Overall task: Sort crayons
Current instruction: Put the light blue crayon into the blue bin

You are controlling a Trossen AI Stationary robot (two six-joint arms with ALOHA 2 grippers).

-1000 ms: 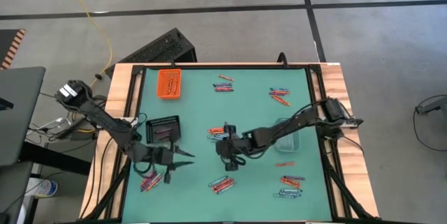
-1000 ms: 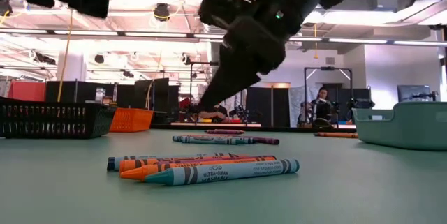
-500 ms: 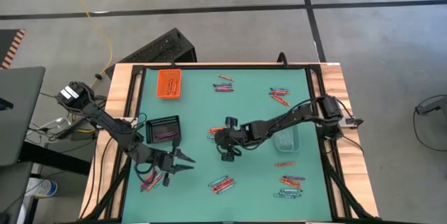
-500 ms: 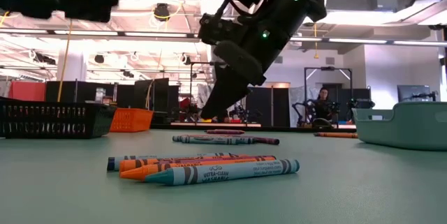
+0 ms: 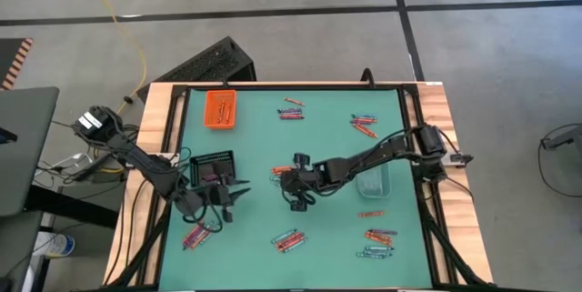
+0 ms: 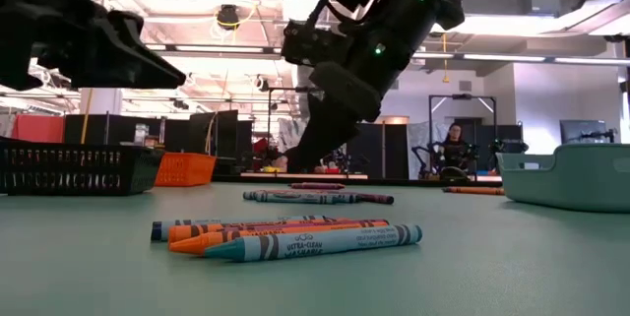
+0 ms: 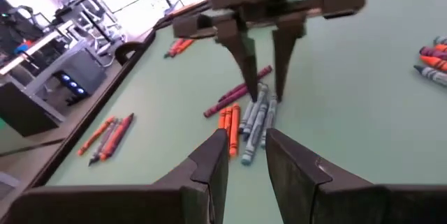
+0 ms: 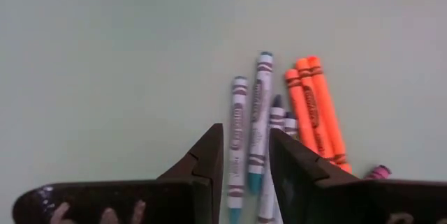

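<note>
Crayons lie in small groups across the green table. One group of blue, orange and purple crayons [image 5: 280, 174] [image 7: 253, 119] lies mid-table. My right gripper [image 5: 287, 181] [image 7: 263, 95] stands open over it and slants down. In the right wrist view a blue crayon [image 8: 237, 123] runs into the gap between its fingers, with orange crayons [image 8: 311, 105] beside it. My left gripper [image 5: 238, 192] [image 7: 244, 162] hangs open near the black tray [image 5: 213, 168], pointing almost level at that group, with nothing between its fingers. My right gripper's fingertips [image 7: 251, 90] stand at the ends of the blue crayons [image 7: 262, 109], coming slanting from above. The crayons lie flat on the table. I cannot tell whether the fingertips touch them.
An orange tray [image 5: 220, 108] stands at the far left and a clear tray [image 5: 373, 179] at mid-right. More crayon groups lie at the far side [image 5: 291, 110] [image 5: 364, 125], near the front [image 5: 287, 239] [image 5: 377, 242] and front left [image 5: 195, 235].
My left gripper has sunk and moved a little toward the black tray, and it has tipped more level. My right gripper has moved slightly toward the table's far side and now stands over the mid-table crayon group. No crayon has moved.
</note>
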